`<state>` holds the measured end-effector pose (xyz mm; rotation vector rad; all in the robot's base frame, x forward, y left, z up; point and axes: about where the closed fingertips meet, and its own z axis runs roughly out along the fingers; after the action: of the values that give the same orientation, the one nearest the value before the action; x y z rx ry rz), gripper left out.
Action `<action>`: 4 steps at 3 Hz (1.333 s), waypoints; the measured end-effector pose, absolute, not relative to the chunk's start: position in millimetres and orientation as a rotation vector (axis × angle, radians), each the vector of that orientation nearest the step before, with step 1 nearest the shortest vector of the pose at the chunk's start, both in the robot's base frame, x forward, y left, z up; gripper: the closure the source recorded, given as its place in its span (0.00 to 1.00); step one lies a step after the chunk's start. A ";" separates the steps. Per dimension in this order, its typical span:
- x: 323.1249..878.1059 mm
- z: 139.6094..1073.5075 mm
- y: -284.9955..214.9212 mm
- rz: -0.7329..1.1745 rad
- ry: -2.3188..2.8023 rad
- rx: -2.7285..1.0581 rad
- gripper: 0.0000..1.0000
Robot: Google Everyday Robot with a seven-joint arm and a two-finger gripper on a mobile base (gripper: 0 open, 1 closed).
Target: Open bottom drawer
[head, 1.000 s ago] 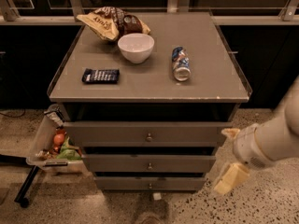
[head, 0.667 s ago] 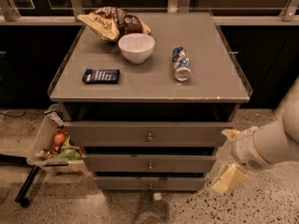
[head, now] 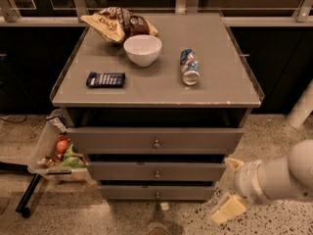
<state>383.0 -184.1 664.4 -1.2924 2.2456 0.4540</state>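
The bottom drawer [head: 127, 193], lowest of 3 under the worktop [head: 146, 89], seems shut, so nothing is done yet. The gripper [head: 229, 186] hangs right of it, fingers [head: 229, 210] spread and empty; grasping the knob [head: 157, 195] and pulling remain.

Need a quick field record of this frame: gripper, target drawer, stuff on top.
gripper: open, low at the cabinet's right, beside the lower drawers, touching nothing
bottom drawer: looks shut, knob free
cabinet top: white bowl, can on its side, chip bag, dark packet
left side: bin with food items
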 end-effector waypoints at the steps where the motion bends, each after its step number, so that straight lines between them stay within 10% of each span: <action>1: 359.6 581.9 -154.3 0.606 2.195 -1.184 0.00; 4: 368.3 553.5 -152.0 0.615 2.188 -1.132 0.66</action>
<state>368.3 -152.0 553.5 -1.1315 2.1875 0.6147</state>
